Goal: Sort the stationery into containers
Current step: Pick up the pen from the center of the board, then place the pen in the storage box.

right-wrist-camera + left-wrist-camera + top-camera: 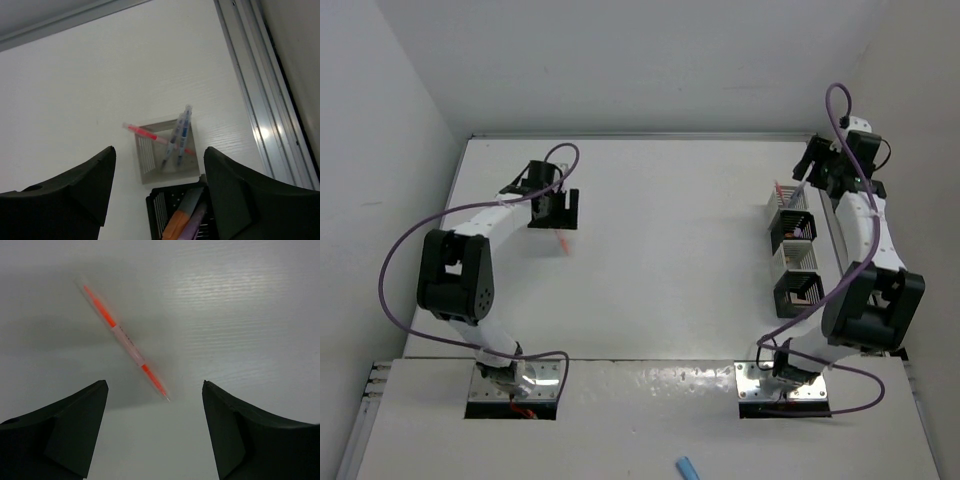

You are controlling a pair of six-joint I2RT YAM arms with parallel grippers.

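An orange pen lies slanted on the white table just ahead of my left gripper, which is open and empty; from above, the pen lies just on the near side of that gripper. My right gripper hangs open and empty above the containers. In the silver container a red pen leans out over the rim, and two blue pens stand there too. The black container below it holds an orange marker and a purple marker.
The containers form a short column at the right side of the table, next to the right arm's links. A small blue item lies on the front ledge between the arm bases. Walls close the table on three sides.
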